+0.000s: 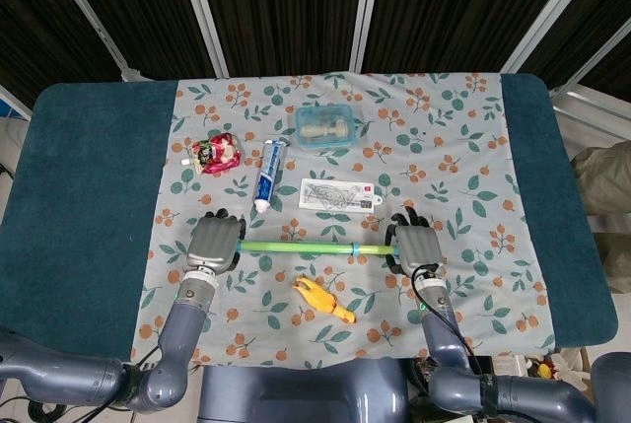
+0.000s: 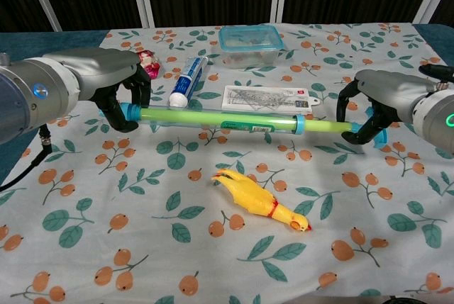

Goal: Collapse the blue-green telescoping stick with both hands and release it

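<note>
The blue-green telescoping stick (image 1: 306, 246) (image 2: 220, 120) hangs level just above the floral cloth, much shortened, its green tube showing with a blue collar near the right end. My left hand (image 1: 214, 244) (image 2: 122, 98) grips its left end with fingers curled round the blue cap. My right hand (image 1: 417, 246) (image 2: 365, 116) grips the right end the same way. Both hands face each other across the stick.
A yellow rubber chicken (image 1: 322, 300) (image 2: 259, 201) lies just in front of the stick. Behind it are a toothpaste tube (image 1: 269, 175), a flat white packet (image 1: 338, 195), a red snack bag (image 1: 216, 155) and a clear lidded box (image 1: 325, 127). Dark teal table (image 1: 89, 176) flanks the cloth.
</note>
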Controlling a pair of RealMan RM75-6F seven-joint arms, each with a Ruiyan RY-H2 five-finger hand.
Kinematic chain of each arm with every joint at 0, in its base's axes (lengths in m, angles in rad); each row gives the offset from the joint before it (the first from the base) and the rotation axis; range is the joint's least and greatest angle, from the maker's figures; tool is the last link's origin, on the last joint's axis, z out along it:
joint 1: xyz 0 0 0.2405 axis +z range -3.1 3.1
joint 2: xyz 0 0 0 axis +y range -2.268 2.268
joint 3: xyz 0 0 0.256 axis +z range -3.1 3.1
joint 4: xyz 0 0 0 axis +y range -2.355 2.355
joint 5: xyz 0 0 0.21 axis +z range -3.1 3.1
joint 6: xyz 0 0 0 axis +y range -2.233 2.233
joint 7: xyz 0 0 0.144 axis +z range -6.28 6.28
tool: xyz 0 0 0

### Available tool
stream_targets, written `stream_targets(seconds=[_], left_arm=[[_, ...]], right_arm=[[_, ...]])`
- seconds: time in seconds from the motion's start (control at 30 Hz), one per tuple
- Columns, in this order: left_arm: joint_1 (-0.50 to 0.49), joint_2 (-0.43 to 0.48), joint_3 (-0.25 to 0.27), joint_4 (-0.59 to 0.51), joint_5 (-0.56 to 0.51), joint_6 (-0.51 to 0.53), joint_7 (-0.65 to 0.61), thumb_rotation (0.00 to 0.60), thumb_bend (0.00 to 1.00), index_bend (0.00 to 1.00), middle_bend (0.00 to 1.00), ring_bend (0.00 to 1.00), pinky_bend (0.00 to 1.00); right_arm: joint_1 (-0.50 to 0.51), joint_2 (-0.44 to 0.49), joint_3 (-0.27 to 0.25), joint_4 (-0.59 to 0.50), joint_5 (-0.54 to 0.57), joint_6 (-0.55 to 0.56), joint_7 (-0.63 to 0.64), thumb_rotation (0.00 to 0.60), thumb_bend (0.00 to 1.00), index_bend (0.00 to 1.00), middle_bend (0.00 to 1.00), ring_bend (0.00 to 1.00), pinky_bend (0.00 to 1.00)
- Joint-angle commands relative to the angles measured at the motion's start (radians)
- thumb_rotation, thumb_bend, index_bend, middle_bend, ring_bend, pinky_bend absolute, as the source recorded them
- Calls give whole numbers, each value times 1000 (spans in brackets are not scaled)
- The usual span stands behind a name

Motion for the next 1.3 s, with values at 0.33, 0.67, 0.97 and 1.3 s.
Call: stream_targets(seconds=[0.33, 0.67, 0.97, 1.3], left_arm=[[-16, -27, -6, 0, -3, 7, 3, 600, 359, 513, 411, 197, 295], [-9, 2, 8, -16, 16, 3, -7, 600, 273, 365, 266, 142, 220], [58, 145, 51, -103, 83, -16, -101, 600, 211, 229, 144, 63, 119], [306, 393, 236, -164, 533, 68, -480, 600, 194, 130, 124, 63, 119]], right_arm=[[7, -7, -2, -15, -7, 13, -8, 600, 418, 678, 183, 3, 151], [11, 19, -2, -26, 25, 2, -28, 600, 337, 401, 88, 0, 151], [-3, 82, -19, -65, 22, 17, -34, 600, 214, 0, 0, 0, 150], [-164, 317, -147, -176, -262, 96, 179, 600, 195, 0, 0, 0, 150]])
